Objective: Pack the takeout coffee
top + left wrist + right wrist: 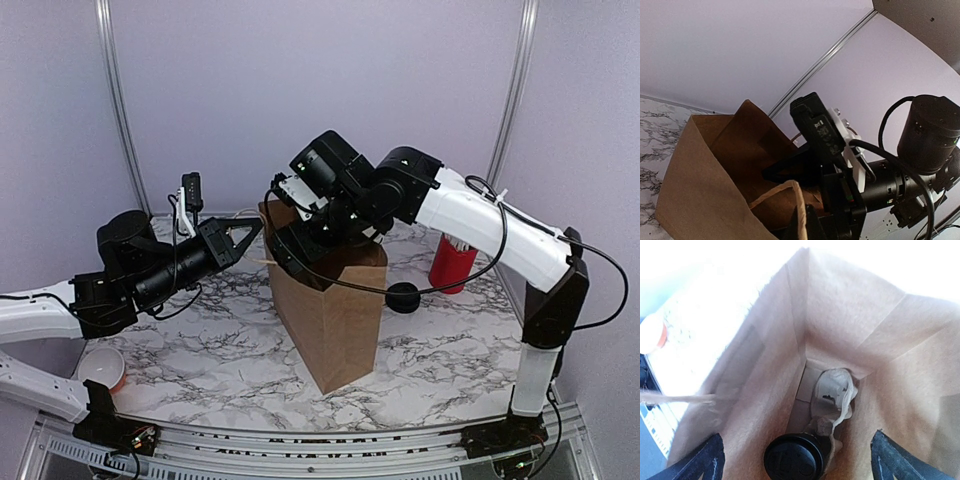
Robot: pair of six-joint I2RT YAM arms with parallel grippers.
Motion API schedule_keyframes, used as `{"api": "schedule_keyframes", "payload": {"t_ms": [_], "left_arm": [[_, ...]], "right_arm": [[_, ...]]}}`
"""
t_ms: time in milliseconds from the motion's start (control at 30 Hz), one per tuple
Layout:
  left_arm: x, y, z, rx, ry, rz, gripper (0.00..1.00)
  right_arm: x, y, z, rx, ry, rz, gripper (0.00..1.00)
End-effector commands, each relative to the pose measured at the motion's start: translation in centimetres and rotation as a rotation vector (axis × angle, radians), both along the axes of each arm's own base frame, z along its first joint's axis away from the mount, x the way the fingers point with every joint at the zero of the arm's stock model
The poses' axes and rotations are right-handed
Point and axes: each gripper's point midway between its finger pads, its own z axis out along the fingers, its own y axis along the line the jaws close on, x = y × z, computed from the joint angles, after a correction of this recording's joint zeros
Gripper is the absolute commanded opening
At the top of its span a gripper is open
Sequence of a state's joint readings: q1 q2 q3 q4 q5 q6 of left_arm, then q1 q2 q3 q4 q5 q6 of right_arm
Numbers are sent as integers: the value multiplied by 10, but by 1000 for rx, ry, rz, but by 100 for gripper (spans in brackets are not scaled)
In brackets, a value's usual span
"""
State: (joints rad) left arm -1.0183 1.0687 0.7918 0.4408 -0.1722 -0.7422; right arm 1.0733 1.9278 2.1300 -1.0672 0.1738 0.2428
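Right gripper [797, 434]: spread wide, gripping nothing, angled down into the open mouth of the brown paper bag [335, 310]. Two black fingertips [700, 460] at the lower corners of the right wrist view, one near each side wall of the bag, both clear of the contents.

Directly below and between them: takeout coffee [795, 460], upright on the bag floor, round black lid fitted, at the lower edge of that view. Just beyond it on the floor: a pale crumpled paper item [832, 390], close against the cup. Actual contact between the two not discernible.

Left gripper [248, 232]: pressed together on the bag's twisted paper handle [782, 189], at the left side of the bag rim. Handle strand stretched taut outward from the rim, as seen in the right wrist view.

Bag: upright on the marbled table [200, 350], mouth open, near the table centre, between the two arms.

Surrounding items:
- Loose black lid [403, 297], flat on the table, near the bag's right side, not touching.
- Red cup [452, 262] with white sticks, further right, below the right forearm.
- White-rimmed cup [100, 368], at the near left corner beside the left arm, well apart from the bag.
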Motion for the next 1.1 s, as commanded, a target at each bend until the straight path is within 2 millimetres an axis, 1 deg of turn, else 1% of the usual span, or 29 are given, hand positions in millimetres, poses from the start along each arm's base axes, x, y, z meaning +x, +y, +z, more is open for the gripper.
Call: {"api": "schedule_keyframes", "payload": {"t_ms": [0,233,367,533,667,867,1000,1067], "left_arm": [[6,7,20,14,-35,63,0],[15,6,26,47,-53,105,0],[20,6,27,71,-69,136,0],[28,7,27,112,-90,176,0],[34,10,31,147,-117,221,0],[45,15,35,221,-162,302,0],[51,13,39,255,-181,327,0],[54,12,42,266,-187,335,0]], "right_arm": [[-5,-8,48,77,-74,-22,99],[-9,-11,67,116,-105,-18,99],[-15,-11,82,158,-133,9,99],[-31,-3,110,240,-173,88,99],[-40,-1,134,296,-226,129,99],[-43,-12,166,351,-301,132,99],[-44,-27,186,386,-354,106,99],[-43,-34,191,393,-375,87,99]]}}
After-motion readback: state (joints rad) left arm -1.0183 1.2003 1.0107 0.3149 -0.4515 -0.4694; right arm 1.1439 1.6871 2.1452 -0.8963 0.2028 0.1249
